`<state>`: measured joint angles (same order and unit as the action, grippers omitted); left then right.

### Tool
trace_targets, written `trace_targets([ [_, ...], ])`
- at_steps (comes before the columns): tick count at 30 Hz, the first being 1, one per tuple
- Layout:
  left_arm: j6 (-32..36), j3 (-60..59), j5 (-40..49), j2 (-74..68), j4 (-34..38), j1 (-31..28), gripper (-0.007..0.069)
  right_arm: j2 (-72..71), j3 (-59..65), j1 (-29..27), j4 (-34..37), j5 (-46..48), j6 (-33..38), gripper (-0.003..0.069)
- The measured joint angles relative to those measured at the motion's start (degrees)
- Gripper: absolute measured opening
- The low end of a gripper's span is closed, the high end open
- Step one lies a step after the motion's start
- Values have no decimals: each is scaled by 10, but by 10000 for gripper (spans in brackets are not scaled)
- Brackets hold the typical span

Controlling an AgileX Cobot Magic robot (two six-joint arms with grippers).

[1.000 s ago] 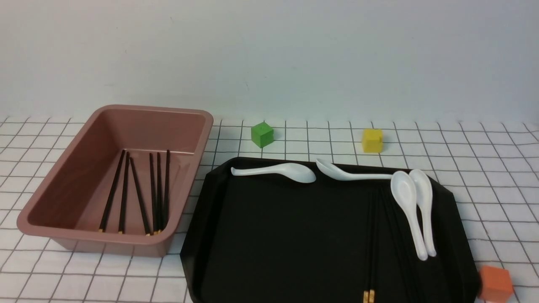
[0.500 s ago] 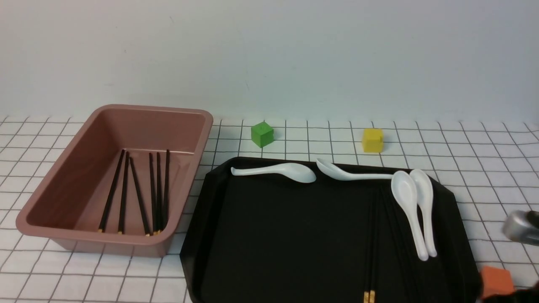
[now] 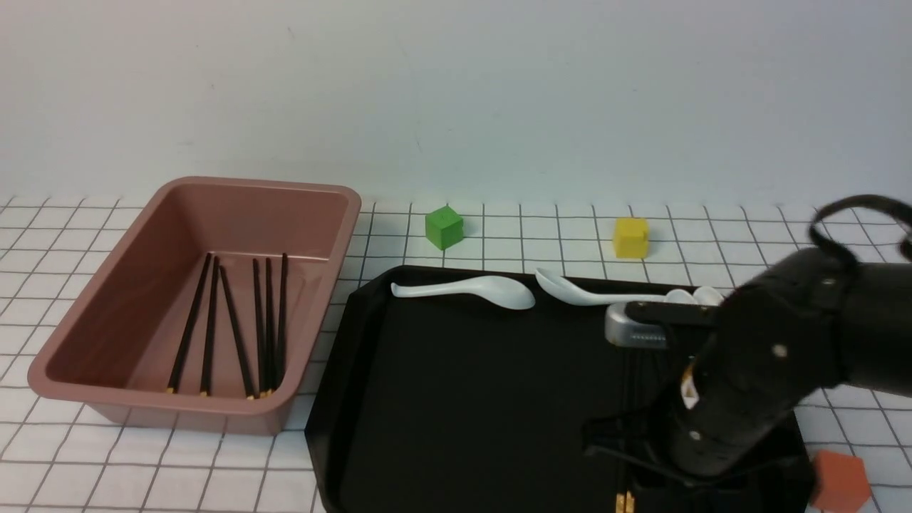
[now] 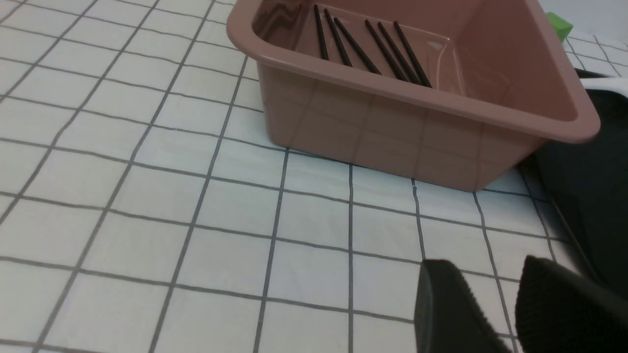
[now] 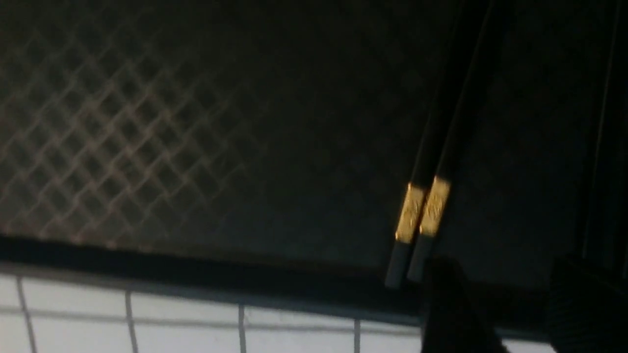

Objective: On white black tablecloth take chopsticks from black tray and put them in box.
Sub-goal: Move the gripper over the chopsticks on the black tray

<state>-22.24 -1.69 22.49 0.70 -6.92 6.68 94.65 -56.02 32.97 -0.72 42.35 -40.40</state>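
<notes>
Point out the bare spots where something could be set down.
Bare: the black tray's floor, from its left wall to the nearer chopstick pair; the tablecloth in front of the box. Crowded: the tray's right part, under the right tool.

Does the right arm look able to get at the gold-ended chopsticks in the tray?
Probably yes: the right gripper is open over the black tray, close by the chopsticks, with no spoon seen on their gold ends.

The right arm (image 3: 776, 328) hides the two right-hand white spoons' handles (image 5: 601, 147) (mostly).The right arm (rather blurred) (image 3: 769, 342) partly hides the black tray (image 3: 456, 399).
</notes>
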Motion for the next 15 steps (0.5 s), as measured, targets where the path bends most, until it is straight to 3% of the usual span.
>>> trace_targets([
  [3,0,0,0,0,0,0,237,52,-23,3,-27,-14,-40,311],
  [11,0,0,1,0,0,0,238,109,-32,3,-32,-39,-53,311],
  [15,0,0,1,0,0,0,238,114,-37,2,-20,-29,-36,258],
])
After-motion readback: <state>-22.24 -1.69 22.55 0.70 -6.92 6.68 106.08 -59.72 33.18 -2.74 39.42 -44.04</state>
